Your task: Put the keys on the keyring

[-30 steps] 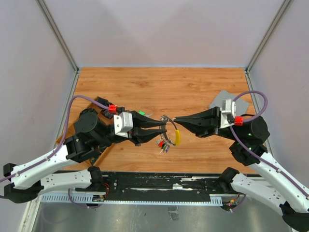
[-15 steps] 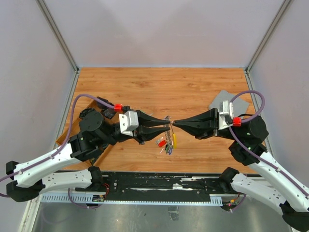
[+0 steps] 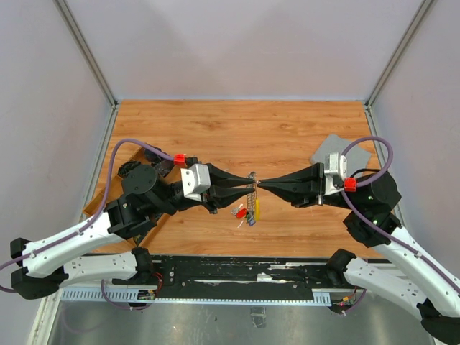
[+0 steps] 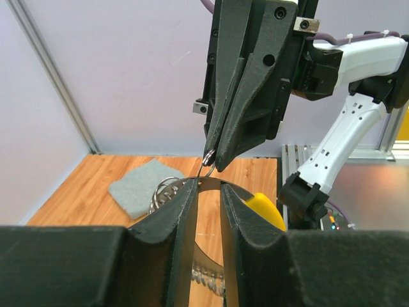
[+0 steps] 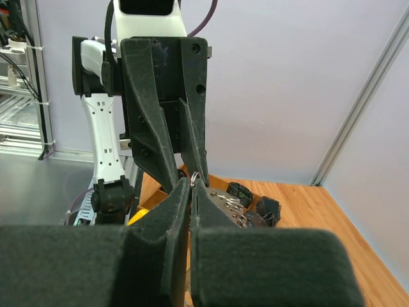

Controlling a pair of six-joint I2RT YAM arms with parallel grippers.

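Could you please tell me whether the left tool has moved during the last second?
Yes: the left tool has shifted slightly right, towards the grey cloth square on the wooden table, its jaws narrowing.

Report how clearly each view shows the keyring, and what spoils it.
Top external: even light, sharp, but the keyring is tiny. Left wrist: ring in focus, dark left fingers soft and blocking below. Right wrist: right fingers fill the lower half, ring barely visible.

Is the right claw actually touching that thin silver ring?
Touching. In the left wrist view the right gripper is pinched shut on the keyring, wire between its tips.
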